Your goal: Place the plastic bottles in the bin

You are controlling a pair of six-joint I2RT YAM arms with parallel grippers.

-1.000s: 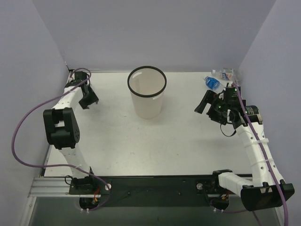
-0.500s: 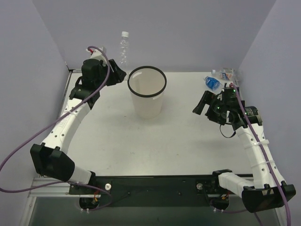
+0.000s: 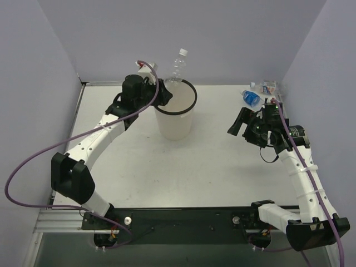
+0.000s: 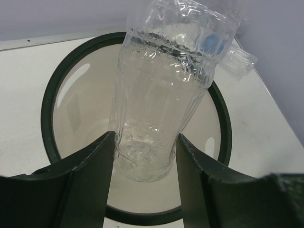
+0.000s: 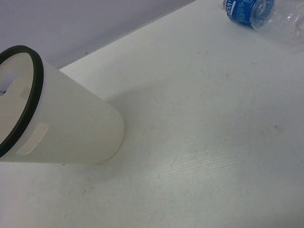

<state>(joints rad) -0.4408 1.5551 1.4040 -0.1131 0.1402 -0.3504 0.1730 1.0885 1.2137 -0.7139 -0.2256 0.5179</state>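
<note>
Overhead view looks down; both wrist views closely share the bin (image 3: 174, 127)

Three clear plastic bottles are shown, namely one plain bottle (image 3: 177, 68) with a white cap, one blue-labelled bottle (image 3: 251, 98) and one orange-and-white-labelled bottle (image 3: 267, 87), together with one white bin (image 3: 175, 127), two robot arms (left arm (image 3: 94, 139), right arm (image 3: 303, 172)) and one table (image 3: 211, 167).

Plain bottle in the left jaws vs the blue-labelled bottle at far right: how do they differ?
1. The plain bottle is clamped in the left gripper over the bin. The blue-labelled bottle lies loose on the table.
2. The plain bottle points cap-up, tilted. The blue-labelled bottle lies on its side.
3. The plain bottle has no label. The blue-labelled bottle has a blue band.
Both are clear plastic, and neither is in the bin yet.
</note>
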